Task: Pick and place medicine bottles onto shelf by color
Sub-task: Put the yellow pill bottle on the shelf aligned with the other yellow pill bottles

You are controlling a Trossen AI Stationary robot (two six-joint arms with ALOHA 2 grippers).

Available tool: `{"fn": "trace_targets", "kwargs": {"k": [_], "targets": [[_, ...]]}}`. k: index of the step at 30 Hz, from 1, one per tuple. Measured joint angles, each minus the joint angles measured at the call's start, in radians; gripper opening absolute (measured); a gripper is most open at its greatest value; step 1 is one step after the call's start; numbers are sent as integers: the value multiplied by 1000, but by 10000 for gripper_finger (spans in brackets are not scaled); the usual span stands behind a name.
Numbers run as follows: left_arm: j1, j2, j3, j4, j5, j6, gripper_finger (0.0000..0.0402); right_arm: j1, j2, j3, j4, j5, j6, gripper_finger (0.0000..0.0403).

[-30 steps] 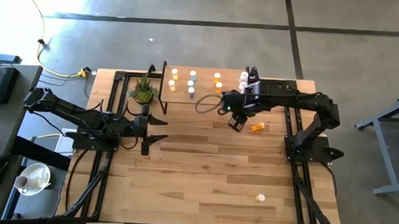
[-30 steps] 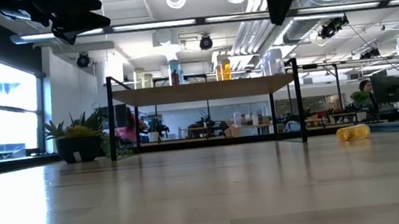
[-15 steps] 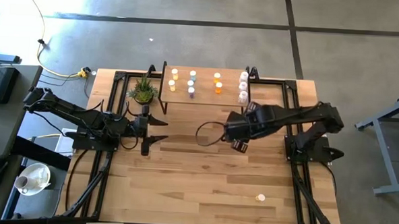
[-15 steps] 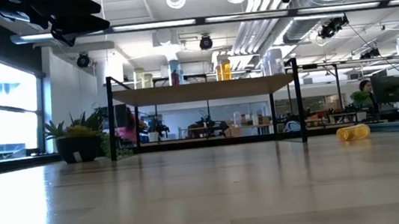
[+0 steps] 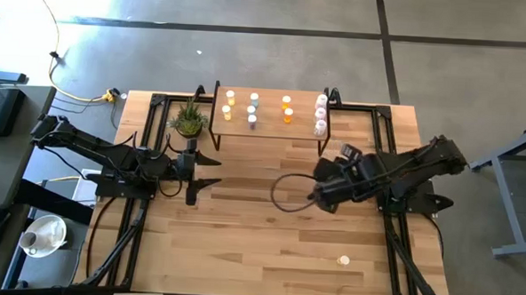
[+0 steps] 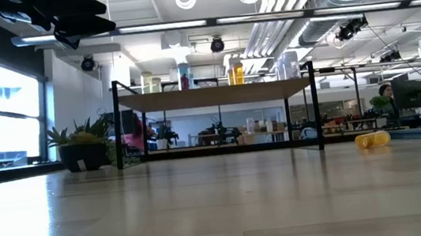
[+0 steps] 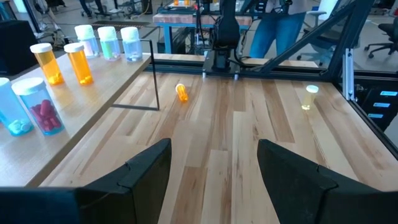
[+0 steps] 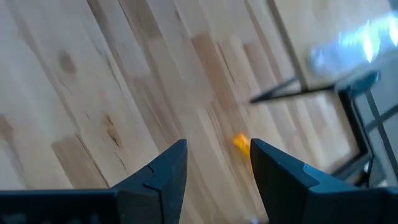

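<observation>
From above, the shelf (image 5: 269, 112) at twelve o'clock carries nine bottles (image 5: 252, 109): two yellow, two pale blue, two orange, three pinkish-white. One more pale bottle (image 5: 343, 259) lies on the table (image 5: 241, 244) toward five o'clock. The right gripper (image 5: 316, 198) hovers right of centre, the left gripper (image 5: 210, 172) at nine o'clock.

At table height, an orange bottle (image 6: 372, 140) lies at three o'clock.

Left wrist view: fingers (image 7: 149, 168) wide apart, holding nothing.

Right wrist view: fingers (image 8: 168, 168) parted, empty, above that orange bottle.
</observation>
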Motion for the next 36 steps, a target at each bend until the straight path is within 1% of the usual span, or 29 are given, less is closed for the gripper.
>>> {"fn": "trace_targets", "kwargs": {"k": [4,7,11,15,21,25,36], "targets": [[0,0,0,0,0,0,229,47,-98,-164,26,-10,115,167],[0,0,0,0,0,0,229,93,-162,-268,77,-51,187,167],[0,0,0,0,0,-4,229,159,-240,-377,134,-102,285,167],[0,0,0,0,-1,-35,229,238,-295,-459,167,-103,391,167],[0,0,0,0,0,-36,229,353,-327,-541,184,-104,542,167],[0,0,0,0,-1,-36,229,419,-327,-570,221,-104,607,167],[0,0,0,0,-1,-36,229,550,-327,-658,318,-104,780,167]]}}
